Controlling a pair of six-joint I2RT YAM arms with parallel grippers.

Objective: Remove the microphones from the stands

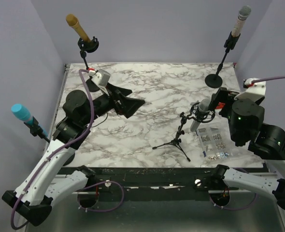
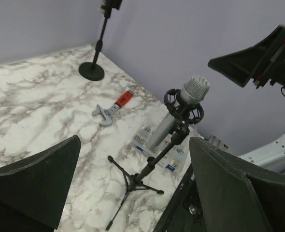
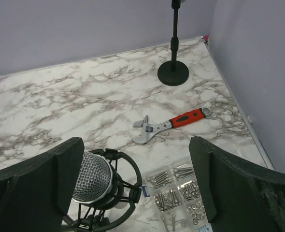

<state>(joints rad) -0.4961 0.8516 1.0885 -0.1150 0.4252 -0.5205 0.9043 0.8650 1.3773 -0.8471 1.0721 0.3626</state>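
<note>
A silver microphone [image 1: 201, 113] with a mesh head sits tilted in a black shock mount on a small black tripod stand [image 1: 175, 143], right of the table's middle. My right gripper [image 1: 219, 99] hovers open just right of and above the microphone; in the right wrist view the mesh head [image 3: 89, 177] lies against the inner side of the left finger [image 3: 41, 174], with no grip on it. My left gripper [image 1: 129, 103] is open over the table's left half, well apart from the stand. Its wrist view shows the microphone [image 2: 180, 112] and tripod [image 2: 135, 181] ahead between the open fingers.
A red-handled wrench [image 3: 169, 124] lies behind the microphone. A clear box of screws [image 1: 213, 143] sits right of the tripod. A round-base stand [image 1: 218, 77] holds a grey microphone at the back right. Gold [image 1: 78, 28] and blue [image 1: 23, 115] microphones are clamped along the left side.
</note>
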